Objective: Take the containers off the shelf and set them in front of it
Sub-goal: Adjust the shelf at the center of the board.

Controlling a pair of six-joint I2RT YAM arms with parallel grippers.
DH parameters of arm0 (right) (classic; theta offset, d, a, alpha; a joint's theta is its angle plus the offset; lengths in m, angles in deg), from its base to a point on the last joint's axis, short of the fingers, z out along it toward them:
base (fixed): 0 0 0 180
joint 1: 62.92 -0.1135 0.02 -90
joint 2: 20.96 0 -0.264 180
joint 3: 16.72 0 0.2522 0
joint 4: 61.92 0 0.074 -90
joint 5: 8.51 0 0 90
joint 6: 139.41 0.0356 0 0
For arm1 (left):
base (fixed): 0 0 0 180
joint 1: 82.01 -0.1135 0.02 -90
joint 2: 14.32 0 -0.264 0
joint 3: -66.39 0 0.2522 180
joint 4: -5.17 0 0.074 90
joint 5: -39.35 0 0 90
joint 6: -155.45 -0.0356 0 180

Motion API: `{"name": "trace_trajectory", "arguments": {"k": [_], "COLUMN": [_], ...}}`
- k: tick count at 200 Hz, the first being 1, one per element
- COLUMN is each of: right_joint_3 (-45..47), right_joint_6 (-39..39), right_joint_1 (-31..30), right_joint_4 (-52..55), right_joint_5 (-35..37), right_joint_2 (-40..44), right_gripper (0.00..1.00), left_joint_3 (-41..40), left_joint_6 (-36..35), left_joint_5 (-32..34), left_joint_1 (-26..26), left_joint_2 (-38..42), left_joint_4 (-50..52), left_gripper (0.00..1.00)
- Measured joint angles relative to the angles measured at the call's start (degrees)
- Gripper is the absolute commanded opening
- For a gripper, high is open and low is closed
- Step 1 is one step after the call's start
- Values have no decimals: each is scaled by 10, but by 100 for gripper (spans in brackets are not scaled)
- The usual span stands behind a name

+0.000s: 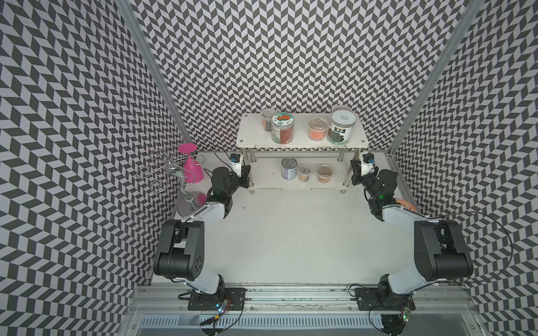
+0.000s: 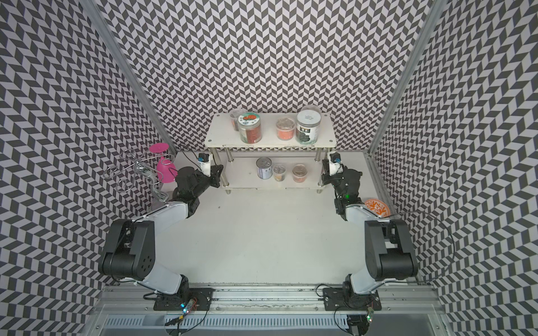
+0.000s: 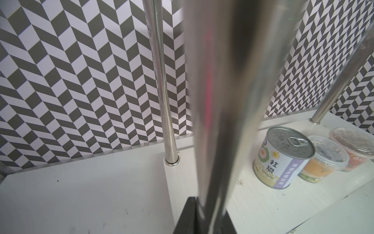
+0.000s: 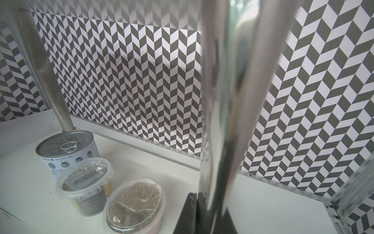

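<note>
Chrome legs (image 3: 222, 101) of the shelf (image 1: 301, 132) stand clamped in both jaws.

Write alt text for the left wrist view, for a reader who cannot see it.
A blurred chrome shelf leg fills much of the view at close range, with the left tool shut on it. Beside it, a silver pull-tab can, an orange-filled clear tub and a red-labelled clear tub stand on the shelf's white lower tier, before a chevron-patterned wall.
</note>
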Motion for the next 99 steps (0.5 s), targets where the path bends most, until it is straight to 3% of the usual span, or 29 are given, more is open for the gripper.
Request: {"name": "trace_trajectory", "arguments": {"k": [99], "right_joint_3": [-30], "right_joint_6": [1], "right_joint_1": [3], "right_joint_4": [-13], "right_joint_5": [13], "right_joint_2": [-36], "right_gripper": [8], "left_joint_3": [89], "left_joint_6": [-14], "left_joint_5": [-12], "left_joint_1": [0], "left_joint_2": [-73], "left_joint_4": [23], "left_gripper": [10]}}
